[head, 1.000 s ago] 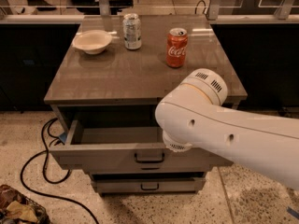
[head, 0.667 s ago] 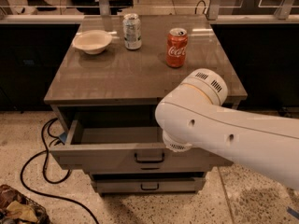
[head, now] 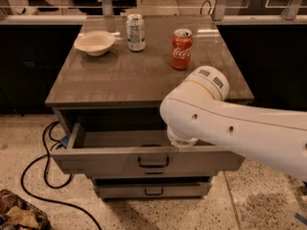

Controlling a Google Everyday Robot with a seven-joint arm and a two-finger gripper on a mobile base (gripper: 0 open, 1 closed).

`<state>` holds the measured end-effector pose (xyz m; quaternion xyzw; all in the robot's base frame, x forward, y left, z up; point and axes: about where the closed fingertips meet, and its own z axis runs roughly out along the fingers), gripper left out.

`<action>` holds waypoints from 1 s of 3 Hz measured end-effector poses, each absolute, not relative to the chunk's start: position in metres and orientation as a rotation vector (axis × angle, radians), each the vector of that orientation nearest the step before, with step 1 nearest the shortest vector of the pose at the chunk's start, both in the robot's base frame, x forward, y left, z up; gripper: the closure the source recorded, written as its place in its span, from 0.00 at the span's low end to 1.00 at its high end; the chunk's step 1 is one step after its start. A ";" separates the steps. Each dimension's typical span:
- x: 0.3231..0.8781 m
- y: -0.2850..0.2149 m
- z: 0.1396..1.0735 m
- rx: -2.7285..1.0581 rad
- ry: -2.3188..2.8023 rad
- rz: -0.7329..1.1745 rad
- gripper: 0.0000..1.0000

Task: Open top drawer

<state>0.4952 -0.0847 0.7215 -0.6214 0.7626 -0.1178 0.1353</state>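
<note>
The top drawer [head: 100, 161] of the grey cabinet stands pulled out, with its plain grey inside [head: 120, 139] showing. Its small black loop handle [head: 153, 163] is at the middle of the flat front. My white arm [head: 206, 114] reaches in from the right, over the drawer's right half. Its round end [head: 181, 141] hangs just above the drawer's front edge, right of the handle. The gripper itself is hidden behind the drawer's front, so it does not show.
A lower drawer front [head: 152, 190] sits shut under the open one. On the cabinet top [head: 124, 78] stand a white bowl [head: 94, 42], a silver can [head: 135, 32] and a red cola can [head: 182, 49]. A black cable [head: 45, 166] loops on the floor at the left.
</note>
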 end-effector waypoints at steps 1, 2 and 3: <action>0.512 -0.096 0.714 -1.804 2.210 -0.344 1.00; 0.525 -0.108 0.708 -1.804 2.209 -0.328 1.00; 0.540 -0.117 0.697 -1.813 2.206 -0.295 1.00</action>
